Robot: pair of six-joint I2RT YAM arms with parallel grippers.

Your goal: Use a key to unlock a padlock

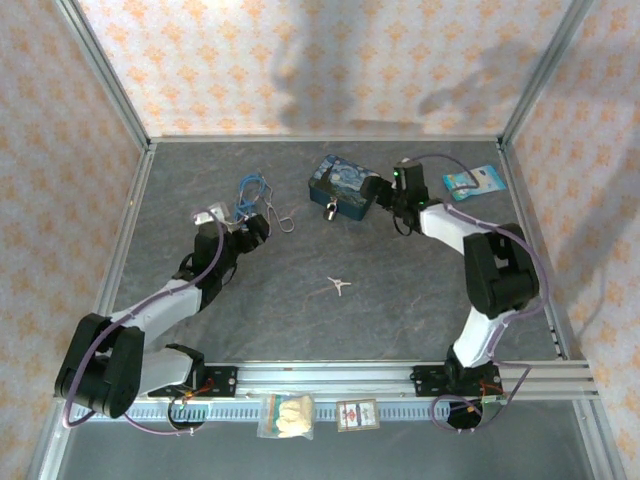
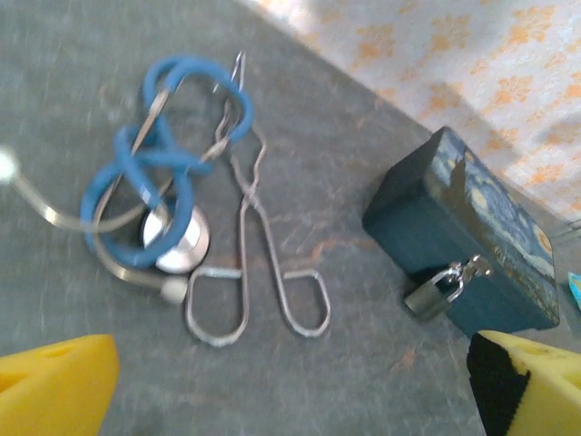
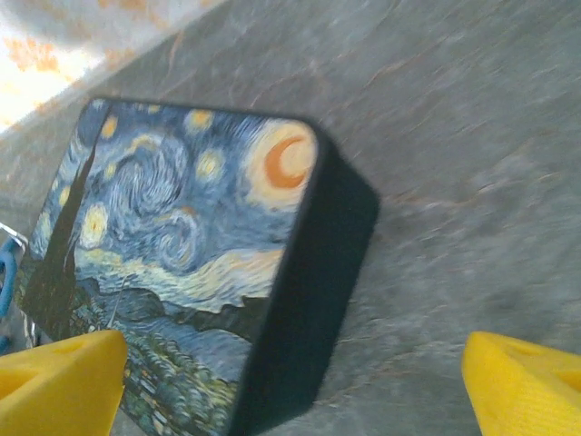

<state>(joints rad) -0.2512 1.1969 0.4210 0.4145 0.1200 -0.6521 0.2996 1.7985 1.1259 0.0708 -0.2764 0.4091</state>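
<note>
1. Padlock (image 2: 434, 292): small dark body, thin silver shackle, hanging at the front of the painted box (image 2: 472, 236); key (image 1: 338, 286) lies well apart on the surface (image 1: 400, 310).
2. Left tool (image 2: 290, 391): jaws wide, empty, raised beside the wire loops (image 2: 259, 300); right tool (image 3: 290, 381): jaws wide, empty, over the box.

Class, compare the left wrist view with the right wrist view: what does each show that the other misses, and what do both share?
Left wrist, not right: the padlock on the blue box's latch, wire loops, round metal disc. Right wrist, not left: the lid's painting nearly face-on. Both: that box, grey table, an open claw: left claw, right claw.
</note>
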